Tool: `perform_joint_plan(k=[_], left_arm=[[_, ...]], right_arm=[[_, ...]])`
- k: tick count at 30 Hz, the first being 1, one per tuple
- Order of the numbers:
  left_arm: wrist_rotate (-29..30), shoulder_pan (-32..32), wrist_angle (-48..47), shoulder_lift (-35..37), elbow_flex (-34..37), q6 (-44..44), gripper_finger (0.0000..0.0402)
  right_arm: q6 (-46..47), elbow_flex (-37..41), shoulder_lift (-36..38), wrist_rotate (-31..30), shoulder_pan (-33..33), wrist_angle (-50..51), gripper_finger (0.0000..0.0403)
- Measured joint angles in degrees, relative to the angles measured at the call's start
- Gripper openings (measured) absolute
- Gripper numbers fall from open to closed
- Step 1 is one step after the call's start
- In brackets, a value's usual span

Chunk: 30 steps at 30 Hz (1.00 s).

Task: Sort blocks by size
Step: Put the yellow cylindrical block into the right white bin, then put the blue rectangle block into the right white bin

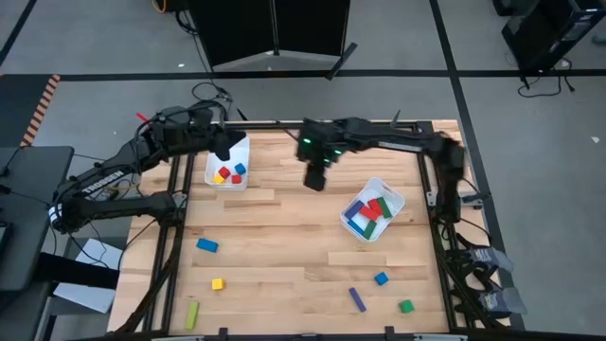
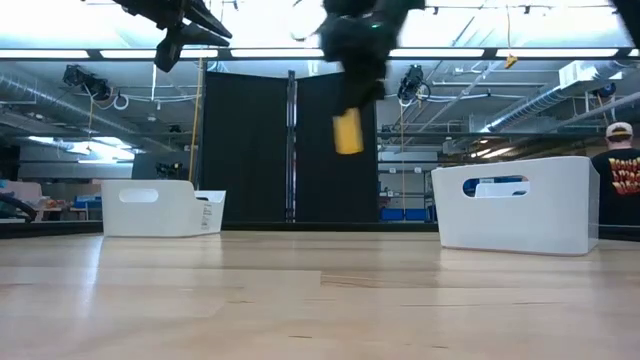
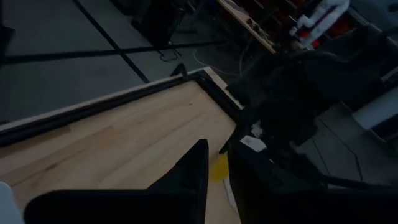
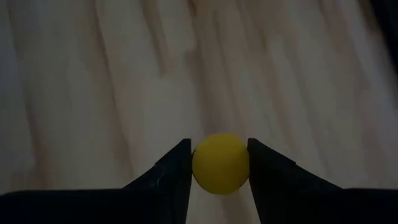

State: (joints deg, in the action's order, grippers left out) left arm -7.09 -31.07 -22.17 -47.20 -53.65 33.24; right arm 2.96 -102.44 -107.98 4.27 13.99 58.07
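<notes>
My right gripper (image 1: 315,178) hangs high over the middle of the table, shut on a yellow piece (image 2: 347,131) that shows a round end in the right wrist view (image 4: 220,163). My left gripper (image 1: 224,147) is nearly shut, most likely on a piece, above the left white bin (image 1: 227,163), which holds small red, yellow and blue cubes. The right white bin (image 1: 372,208) holds longer blue, green and red bars. Loose blocks lie flat on the table: a blue one (image 1: 206,245), a yellow cube (image 1: 217,283), a yellow-green bar (image 1: 192,314), a purple bar (image 1: 357,299), a blue cube (image 1: 381,278) and a green cube (image 1: 405,306). My right gripper pinches the yellow piece between its two fingers, on two opposite sides (image 4: 200,163). The fingers come from above, pointing down. The piece stands upright, its lower part (image 2: 347,145) hanging below the fingers, lifted well clear of the table.
The two bins stand near the table's far edge, left (image 2: 160,207) and right (image 2: 515,203) in the low view. Bare wood lies between them and across the table's middle. A person (image 2: 620,170) stands in the room beyond the table's right side.
</notes>
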Motion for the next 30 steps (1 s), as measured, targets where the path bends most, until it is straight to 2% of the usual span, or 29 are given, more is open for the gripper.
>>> perform_joint_plan(k=[8,14,20,25,30], left_arm=[[-6.15,0.08,-2.54,-0.79,0.00,0.07,0.0068],[-7.26,0.16,-10.73,-4.98,0.01,0.33,0.0068],[-11.00,4.04,-14.48,-10.20,0.04,-1.50,0.0068],[-13.08,9.39,-16.96,-12.49,0.04,-2.74,0.0080],[-12.90,15.18,-22.19,-12.85,0.02,-3.20,0.0110]], right_arm=[[9.49,27.71,26.67,-0.17,-3.92,-1.12,0.0139],[22.87,42.07,39.61,-0.13,-8.52,1.96,0.0149],[32.37,49.61,43.06,-0.59,-12.68,-1.63,0.0189],[33.58,50.19,42.55,-4.14,-15.31,-5.40,0.0217],[33.46,50.19,42.99,-8.06,-15.93,-10.58,0.0229]])
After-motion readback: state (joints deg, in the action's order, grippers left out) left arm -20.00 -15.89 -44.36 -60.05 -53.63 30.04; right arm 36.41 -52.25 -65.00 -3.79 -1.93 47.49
